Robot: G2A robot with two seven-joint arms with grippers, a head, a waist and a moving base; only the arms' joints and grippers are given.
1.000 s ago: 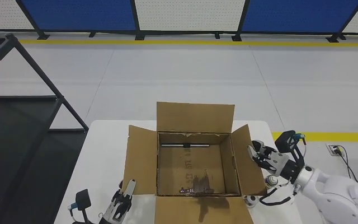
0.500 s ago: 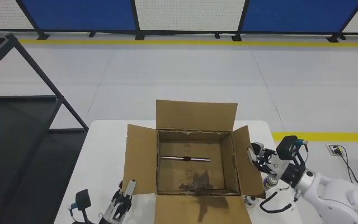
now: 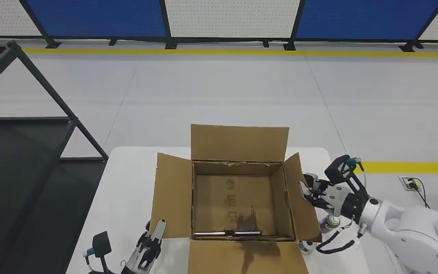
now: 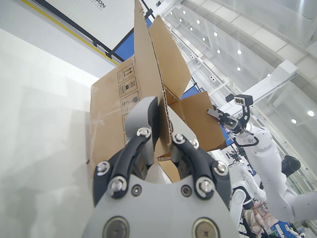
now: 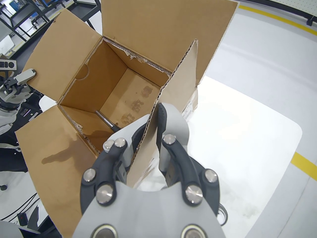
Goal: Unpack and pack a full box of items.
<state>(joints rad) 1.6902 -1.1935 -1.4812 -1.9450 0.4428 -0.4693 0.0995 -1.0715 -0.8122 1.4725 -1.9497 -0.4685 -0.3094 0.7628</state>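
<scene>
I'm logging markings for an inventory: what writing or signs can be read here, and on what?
On the wall panel: a company name with logo; smaller line below unreadable.
On the box side: handling pictograms, no legible words.
On the box's sticker: too small to read.

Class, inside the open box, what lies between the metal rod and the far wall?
Only bare, stained cardboard floor, seen in the top view; the rod lies along the near wall of the box.

A pale grey floor [image 3: 226, 96] crossed by a yellow line [image 3: 205, 51], blue-and-white partition panels [image 3: 96, 17] behind, a black rack [image 3: 41, 137] alongside.
</scene>
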